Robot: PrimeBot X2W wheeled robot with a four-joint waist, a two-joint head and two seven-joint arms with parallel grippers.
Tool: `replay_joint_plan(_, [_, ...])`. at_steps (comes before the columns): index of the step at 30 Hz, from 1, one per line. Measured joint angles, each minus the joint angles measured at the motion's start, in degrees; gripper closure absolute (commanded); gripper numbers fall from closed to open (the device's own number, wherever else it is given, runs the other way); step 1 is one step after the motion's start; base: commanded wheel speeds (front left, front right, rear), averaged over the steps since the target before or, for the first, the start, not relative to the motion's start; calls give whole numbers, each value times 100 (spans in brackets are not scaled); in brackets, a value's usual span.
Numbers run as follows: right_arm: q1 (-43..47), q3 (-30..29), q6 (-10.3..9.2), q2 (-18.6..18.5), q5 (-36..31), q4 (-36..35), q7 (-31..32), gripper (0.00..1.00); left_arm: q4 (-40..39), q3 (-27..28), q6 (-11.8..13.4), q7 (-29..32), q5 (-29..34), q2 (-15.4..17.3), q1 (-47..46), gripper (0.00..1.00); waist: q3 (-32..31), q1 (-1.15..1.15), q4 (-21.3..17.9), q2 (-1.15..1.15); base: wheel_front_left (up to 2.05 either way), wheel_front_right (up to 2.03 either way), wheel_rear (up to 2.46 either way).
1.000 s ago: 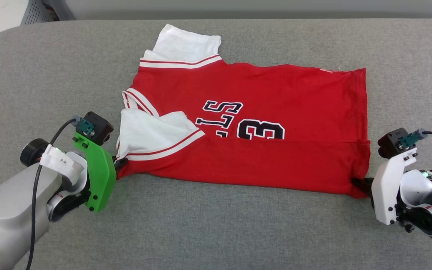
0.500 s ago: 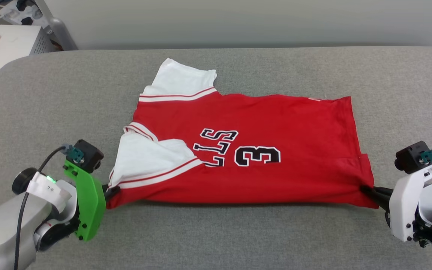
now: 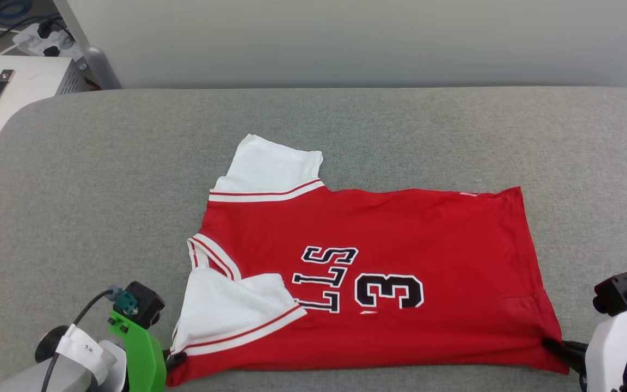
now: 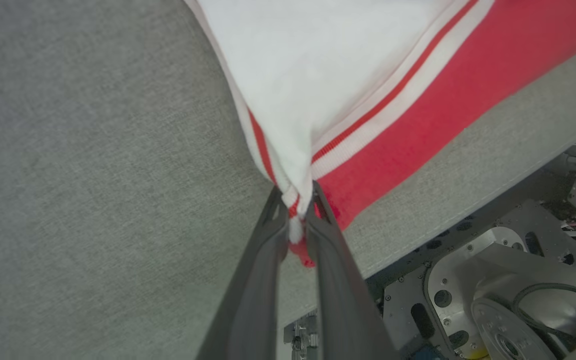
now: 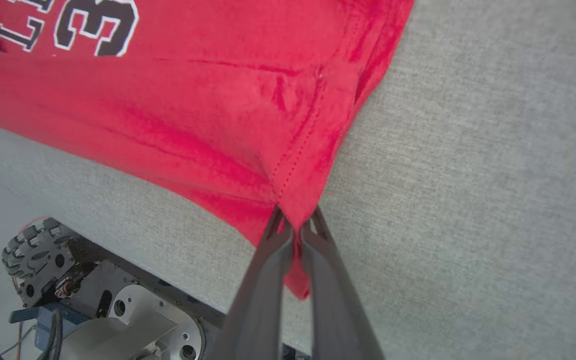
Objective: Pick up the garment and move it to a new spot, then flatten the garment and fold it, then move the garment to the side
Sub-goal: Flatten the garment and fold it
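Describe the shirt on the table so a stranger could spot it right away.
Look at the wide grey table in front of the robot; near its front edge lies a shirt, pinched at its two near corners by the left gripper and right gripper. It is red with white sleeves, striped trim and a black number 3.

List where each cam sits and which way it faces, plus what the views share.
Head view: on the head, facing forward and down at the garment on the grey table; left gripper lower left, right gripper lower right.
Left wrist view: on the left wrist, looking along its fingers, shut on the white sleeve corner; robot base lower right.
Right wrist view: on the right wrist, looking along its fingers, shut on the red hem corner; base lower left.
Shared: head and right wrist views both show the "3".
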Motion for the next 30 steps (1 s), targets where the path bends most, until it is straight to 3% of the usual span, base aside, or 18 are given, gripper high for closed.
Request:
replay_joint_plan(6, [259,-179,0,337,-199,307,22,100,316,-30,11,-86,-46,-223,118,100,77,0,48,0,0,0,0])
replay_joint_plan(7, [278,-218,0,401,-221,355,-33,100,376,-27,18,-144,-46,-269,118,93,84,0,62,0,0,0,0])
replay_joint_plan(8, [306,-267,0,469,-247,387,-120,57,442,-22,37,-202,-46,-311,119,60,85,0,75,0,0,0,0])
replay_joint_plan(9, [332,-291,-1,512,-268,396,-175,0,478,-18,58,-249,-41,-331,119,18,81,0,84,0,0,0,0])
replay_joint_plan(10, [370,-323,-1,556,-319,393,-267,0,516,4,85,-339,-36,-337,127,0,68,0,91,0,0,0,0])
replay_joint_plan(17, [489,-1003,-1,962,-921,299,-1433,0,490,268,407,-1044,197,-225,131,0,-90,0,127,0,0,0,0])
replay_joint_plan(24, [566,-2037,-1,1823,-1980,-103,-2579,0,515,631,666,-1748,534,-154,-160,0,-149,0,193,0,0,0,0])
replay_joint_plan(30, [622,-2603,-1,2665,-2702,-697,-3075,0,822,1025,769,-2267,625,-463,-766,0,-73,0,125,0,0,0,0])
